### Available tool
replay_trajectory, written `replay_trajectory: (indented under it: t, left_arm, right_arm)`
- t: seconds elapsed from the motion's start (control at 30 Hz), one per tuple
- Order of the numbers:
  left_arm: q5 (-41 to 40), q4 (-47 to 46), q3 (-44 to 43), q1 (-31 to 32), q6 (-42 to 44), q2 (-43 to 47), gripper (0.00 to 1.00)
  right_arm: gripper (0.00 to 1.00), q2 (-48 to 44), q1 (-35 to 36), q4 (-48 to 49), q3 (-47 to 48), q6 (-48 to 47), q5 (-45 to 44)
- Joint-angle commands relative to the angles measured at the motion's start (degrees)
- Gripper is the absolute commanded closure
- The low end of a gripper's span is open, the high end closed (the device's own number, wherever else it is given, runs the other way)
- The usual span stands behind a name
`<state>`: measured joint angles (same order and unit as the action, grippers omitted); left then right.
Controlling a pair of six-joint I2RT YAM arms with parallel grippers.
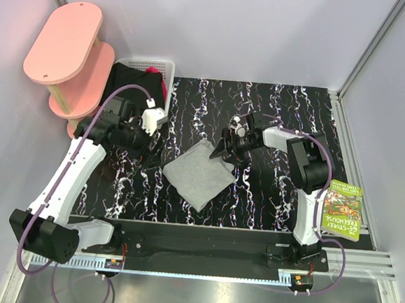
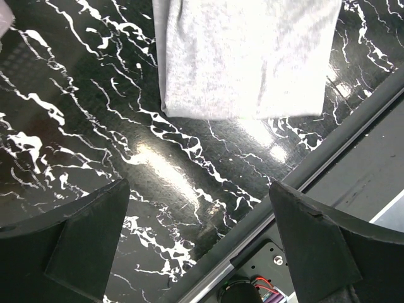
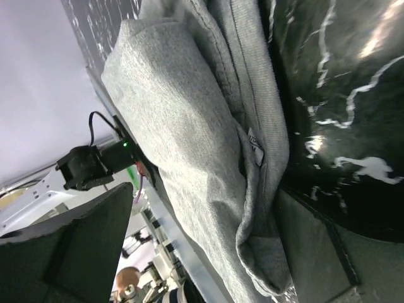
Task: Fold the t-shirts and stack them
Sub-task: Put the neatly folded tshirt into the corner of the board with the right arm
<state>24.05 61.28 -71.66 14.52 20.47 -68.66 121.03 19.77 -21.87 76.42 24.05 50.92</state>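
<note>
the black marbled table (image 1: 275,115) is given over to the folding. at its middle the light grey shirt (image 1: 198,174) is laid flat, already folded down to a compact, skewed square, so it is judged to be the base of the stack. off the table's far left corner a pink three-tier stand (image 1: 64,42) is seen, and no part in the work is given to it. at that same corner of the table the white lattice basket (image 1: 166,66) is set, and in it the black garment (image 1: 131,76) is heaped unfolded, presumably kept there as the next piece to be drawn. beyond the table's right edge a green book (image 1: 342,208) is seen lying, well apart from the cloth. over the table's left half the left gripper (image 2: 199,208) is held with its fingers spread wide and nothing between them. only bare marble is seen below it, with the shirt's edge just ahead, so it is judged free to be sent to the basket. near the table's middle, at the shirt's far right corner, the right gripper (image 3: 202,196) is set low with its fingers parted on either side of the layered cloth edge. the cloth is straddled rather than squeezed, which is read as a final tidying of the fold. a bit of magenta cloth (image 1: 153,70) is tucked at the basket's far side, against the black garment. a small white label (image 3: 255,148) is shown between the shirt's layers.
</note>
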Motion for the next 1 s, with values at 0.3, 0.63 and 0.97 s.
replay_trajectory:
  t: [0.3, 0.63, 0.97]
  left_arm:
    - [-2.3, -1.2, 0.7, 1.6, -0.7, -2.2, 0.01]
    - [-8.1, -4.6, 2.2, 12.6, 0.3, -21.1, 0.03]
    - [-10.7, -7.5, 5.7, 17.6, -0.3, -28.5, 0.05]
  right_arm:
    - [0.16, 5.4, 3.5, -1.5, -7.2, -1.5, -12.4]
    - [0.14, 4.6, 3.7, -0.5, -7.8, -0.4, -12.1]
    - [0.16, 4.4, 4.3, 0.9, -8.7, 0.7, -10.5]
